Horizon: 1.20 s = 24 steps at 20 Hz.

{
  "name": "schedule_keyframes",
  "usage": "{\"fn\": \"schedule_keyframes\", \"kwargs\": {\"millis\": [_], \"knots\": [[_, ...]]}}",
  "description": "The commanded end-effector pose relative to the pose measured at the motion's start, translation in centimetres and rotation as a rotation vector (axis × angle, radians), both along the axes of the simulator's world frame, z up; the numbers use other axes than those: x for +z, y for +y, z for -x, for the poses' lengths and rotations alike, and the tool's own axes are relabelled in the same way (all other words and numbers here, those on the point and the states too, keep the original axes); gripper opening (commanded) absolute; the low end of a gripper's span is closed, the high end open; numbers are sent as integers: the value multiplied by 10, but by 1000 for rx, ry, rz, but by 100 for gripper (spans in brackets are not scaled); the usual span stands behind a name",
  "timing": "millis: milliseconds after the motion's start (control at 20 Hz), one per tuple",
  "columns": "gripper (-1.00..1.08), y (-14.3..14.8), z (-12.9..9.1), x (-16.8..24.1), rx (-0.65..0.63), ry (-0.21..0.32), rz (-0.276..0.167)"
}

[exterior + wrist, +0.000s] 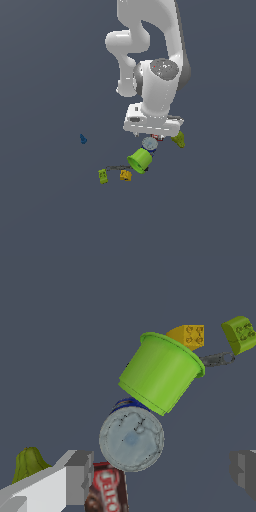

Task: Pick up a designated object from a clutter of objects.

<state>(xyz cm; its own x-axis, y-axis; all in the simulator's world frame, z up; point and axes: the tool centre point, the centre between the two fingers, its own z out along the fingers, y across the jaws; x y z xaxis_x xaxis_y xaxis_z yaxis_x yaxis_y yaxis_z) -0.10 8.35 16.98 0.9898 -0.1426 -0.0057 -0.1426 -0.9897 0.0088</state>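
The designated object, a dark-blue can (pixel 131 438) with a silvery flat top, stands upright in the clutter of objects; in the exterior view the can (pixel 149 144) peeks out just below the hand. A bright green cup (pixel 160 373) lies tilted against it. My gripper (pixel 161 473) is open above the can, whose top sits close to one grey finger (pixel 80 476), with the other finger (pixel 244 471) far off. Nothing is held. In the exterior view the white hand (pixel 152 125) hides the fingers.
A red-white box (pixel 106 490) touches the can beside the near finger, and an olive-green lump (pixel 29 466) lies past it. Beyond the cup lie a yellow block (pixel 190 336), a lime block (pixel 239 333) and a thin grey piece (pixel 217 359). A tiny blue piece (pixel 83 139) lies apart at the exterior view's left.
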Motion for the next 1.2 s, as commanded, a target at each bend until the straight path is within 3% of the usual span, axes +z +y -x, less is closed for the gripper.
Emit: {"fn": "schedule_keyframes", "kwargs": {"millis": [0,1150], "knots": [[100,6,3,-16,-33,-4,-3],[100,17,13,-81,-90,-7,-8]]}}
